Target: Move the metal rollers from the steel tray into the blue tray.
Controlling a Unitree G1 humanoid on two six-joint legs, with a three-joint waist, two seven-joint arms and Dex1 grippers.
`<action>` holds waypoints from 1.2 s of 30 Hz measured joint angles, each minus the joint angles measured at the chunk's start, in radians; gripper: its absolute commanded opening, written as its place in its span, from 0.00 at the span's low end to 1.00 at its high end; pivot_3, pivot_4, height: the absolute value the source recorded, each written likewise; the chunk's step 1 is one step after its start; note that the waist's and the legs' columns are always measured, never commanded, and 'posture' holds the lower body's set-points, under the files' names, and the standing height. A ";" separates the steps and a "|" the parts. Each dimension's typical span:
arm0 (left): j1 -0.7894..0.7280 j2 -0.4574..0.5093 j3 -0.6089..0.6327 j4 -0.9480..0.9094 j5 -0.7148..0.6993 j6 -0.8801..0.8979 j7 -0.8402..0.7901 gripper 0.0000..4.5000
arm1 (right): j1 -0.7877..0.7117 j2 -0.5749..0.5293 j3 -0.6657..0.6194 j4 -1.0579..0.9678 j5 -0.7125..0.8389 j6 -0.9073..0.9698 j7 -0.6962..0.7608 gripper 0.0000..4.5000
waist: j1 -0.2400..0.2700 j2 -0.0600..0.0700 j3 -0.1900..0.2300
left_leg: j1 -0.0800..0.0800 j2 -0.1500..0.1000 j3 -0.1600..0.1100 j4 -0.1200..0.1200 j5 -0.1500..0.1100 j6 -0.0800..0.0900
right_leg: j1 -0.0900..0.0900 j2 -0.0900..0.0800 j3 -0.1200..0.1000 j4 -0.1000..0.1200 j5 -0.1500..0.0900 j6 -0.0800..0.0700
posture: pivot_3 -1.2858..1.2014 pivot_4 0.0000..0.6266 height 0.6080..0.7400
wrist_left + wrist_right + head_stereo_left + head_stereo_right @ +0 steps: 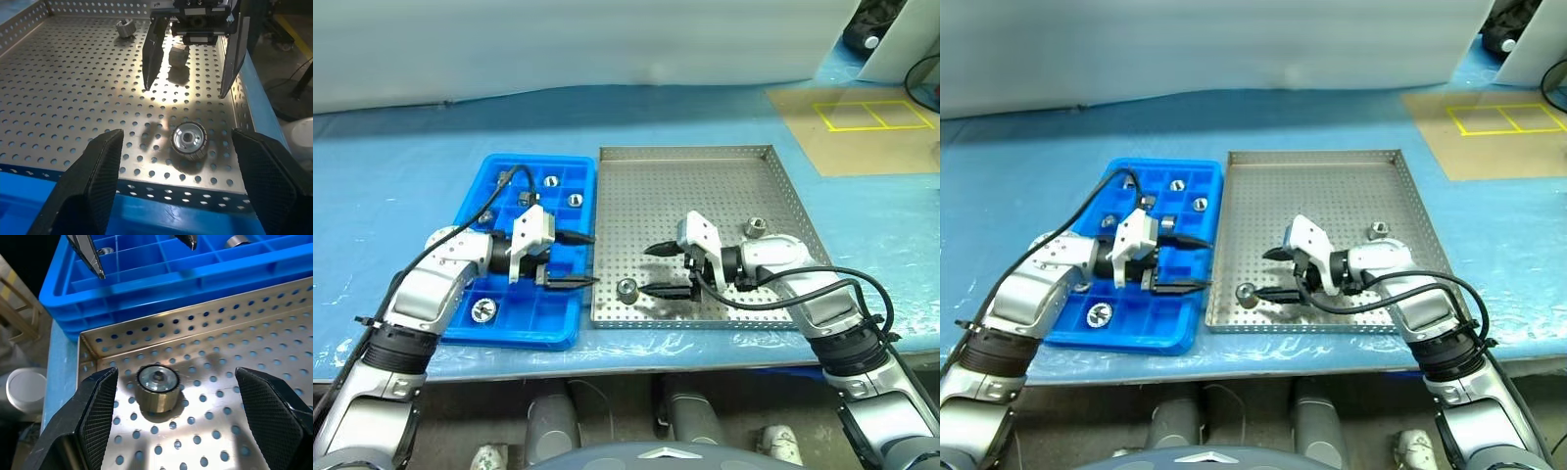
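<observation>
Our right gripper [656, 269] is spread wide and empty beside the roller [626, 289] at the steel tray's [705, 157] lower-left corner. Our left gripper [570, 259], also spread and empty, hovers over the blue tray [475, 186] at centre-left. We risk nudging the roller against the rim, or the grippers colliding.

Looks like a lab or workshop test bench: blue plastic sheeting [401, 176] covers the table, yellow tape squares [871, 116] beyond the right gripper [653, 270], white backdrop [558, 39] behind.
</observation>
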 measured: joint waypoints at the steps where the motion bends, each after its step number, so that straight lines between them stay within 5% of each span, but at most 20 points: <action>1: 0.008 0.015 0.003 -0.011 -0.005 0.001 -0.007 0.82 | 0.000 0.004 0.015 0.000 0.001 0.000 0.007 0.88 | 0.001 0.000 0.000 | 0.000 0.000 0.000 0.000 0.000 0.000 | 0.000 0.000 0.000 0.000 0.000 0.000 | 0.47 0.24 1.00; 19: 0.115 0.083 0.070 -0.152 -0.039 0.038 0.039 0.82 | -0.046 0.086 0.118 0.279 -0.093 -0.158 0.047 0.88 | 0.010 0.000 0.000 | 0.001 0.000 0.000 0.000 0.000 0.000 | 0.002 0.000 -0.001 0.000 0.000 0.000 | 0.50 0.24 1.00; 25: 0.113 0.083 0.070 -0.152 -0.039 0.038 0.051 0.83 | -0.046 0.100 0.118 0.281 -0.097 -0.174 0.043 0.51 | 0.010 0.000 0.000 | 0.001 0.000 0.000 0.000 0.000 0.000 | 0.002 0.000 -0.001 0.000 0.000 0.000 | 0.50 0.24 1.00; 27: 0.110 0.083 0.070 -0.151 -0.039 0.038 0.053 0.83 | -0.049 0.108 0.117 0.286 -0.107 -0.187 0.028 0.51 | 0.010 0.000 0.000 | 0.001 0.000 0.000 0.000 0.000 0.000 | 0.002 0.000 -0.001 0.000 0.000 0.000 | 0.50 0.24 1.00; 31: 0.110 0.083 0.070 -0.149 -0.040 0.038 0.053 0.83 | -0.055 0.112 0.114 0.301 -0.114 -0.196 0.023 0.36 | 0.010 0.000 0.000 | 0.001 0.000 0.000 0.000 0.000 0.000 | 0.002 0.000 -0.001 0.000 0.000 0.000 | 0.50 0.24 1.00; 36: 0.105 0.095 0.086 -0.140 -0.040 0.037 0.052 0.83 | -0.063 0.111 0.109 0.313 -0.118 -0.211 0.024 0.36 | 0.010 0.000 0.000 | 0.001 0.000 0.000 0.000 0.000 0.000 | 0.002 0.000 -0.001 0.000 0.000 0.000 | 0.50 0.24 1.00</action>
